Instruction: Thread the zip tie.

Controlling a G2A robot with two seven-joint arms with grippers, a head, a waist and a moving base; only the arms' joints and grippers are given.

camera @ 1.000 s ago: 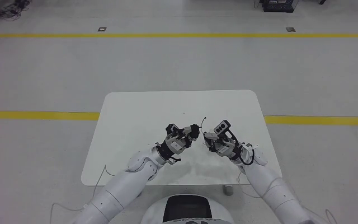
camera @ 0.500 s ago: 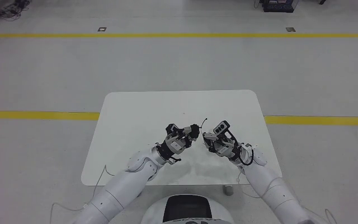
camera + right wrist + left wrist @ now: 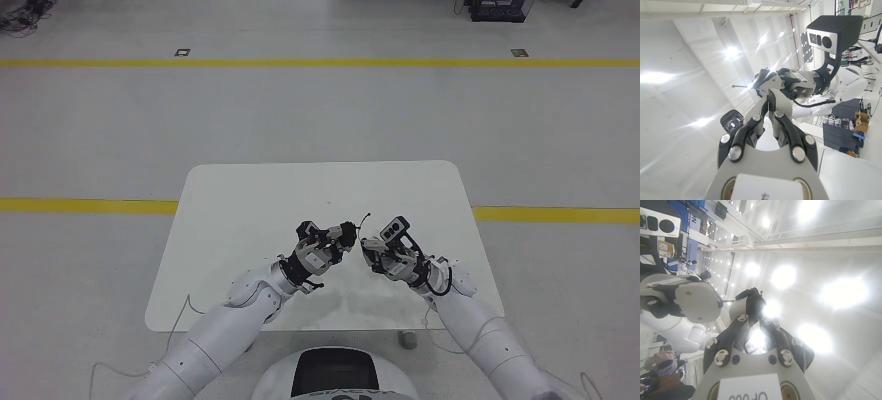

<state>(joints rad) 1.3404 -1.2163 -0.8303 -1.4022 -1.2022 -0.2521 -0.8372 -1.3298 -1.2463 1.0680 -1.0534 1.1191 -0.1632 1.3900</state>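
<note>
Hardly anything has shifted in the last second: the right end effector [image 3: 370, 245] has crept a hair closer to its partner, and nothing else has changed. Both hang above the white, round-cornered table [image 3: 250, 200], over its middle and a little towards the robot's edge, well clear of its top.

Between them is the thin black plastic zip tie [image 3: 740, 86], held in the air above the table, not lying on it. The left end effector [image 3: 343, 233] has its dark fingers clamped on it, with a straight length of strap jutting out free. The right one's ribbed grey fingers are pressed together, and a curl of the zip tie seems to run in between their tips.

I'd judge the strap almost weightless, smooth and springy: stiff along its length yet quick to bow or twist. It is slippery enough to slide in a loose pinch. It is best held close behind the tip and right beside the head, so neither end wags while they are lined up.
</note>
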